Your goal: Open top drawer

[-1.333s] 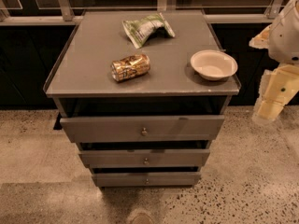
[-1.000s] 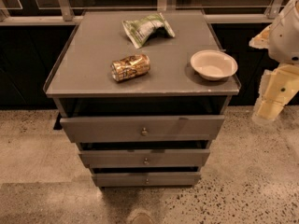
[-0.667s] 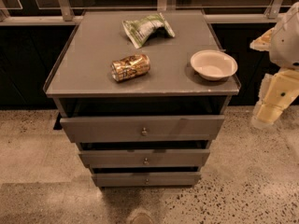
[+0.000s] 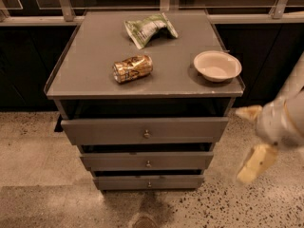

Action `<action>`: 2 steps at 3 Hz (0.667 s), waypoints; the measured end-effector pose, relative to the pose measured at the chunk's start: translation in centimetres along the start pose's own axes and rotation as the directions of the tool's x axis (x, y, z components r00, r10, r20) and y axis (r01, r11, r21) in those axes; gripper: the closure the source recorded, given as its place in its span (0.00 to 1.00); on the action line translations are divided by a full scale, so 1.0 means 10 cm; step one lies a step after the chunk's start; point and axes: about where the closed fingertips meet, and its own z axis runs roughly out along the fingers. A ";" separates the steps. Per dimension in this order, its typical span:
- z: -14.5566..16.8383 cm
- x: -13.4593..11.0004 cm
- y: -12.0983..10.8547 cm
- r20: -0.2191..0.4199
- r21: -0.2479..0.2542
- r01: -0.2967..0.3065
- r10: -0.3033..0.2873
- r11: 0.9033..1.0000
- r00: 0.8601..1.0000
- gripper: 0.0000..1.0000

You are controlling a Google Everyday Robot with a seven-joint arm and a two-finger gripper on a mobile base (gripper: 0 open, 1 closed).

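The top drawer (image 4: 104,129) is the widest grey front of the cabinet, with a small round metal knob (image 4: 147,134) at its centre. It stands a little forward of the cabinet, with a dark gap above it. My gripper (image 4: 252,137) hangs to the right of the cabinet at drawer height, clear of it. Its two cream fingers (image 4: 257,161) are spread apart and hold nothing.
Two narrower drawer fronts (image 4: 147,161) sit below. On the grey cabinet top (image 4: 85,65) lie a crushed can (image 4: 132,68), a green snack bag (image 4: 148,28) and a white bowl (image 4: 217,65). Speckled floor (image 4: 42,175) surrounds the cabinet; a dark railing wall is behind.
My gripper has dropped from beside the cabinet top to beside the drawers and come slightly left. The drawers and the things on top have not moved.
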 end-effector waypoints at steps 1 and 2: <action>0.26 0.30 0.12 0.071 -0.015 -0.123 0.123 0.992 0.990 0.19; 0.24 0.29 0.13 0.071 -0.012 -0.122 0.122 0.993 0.990 0.42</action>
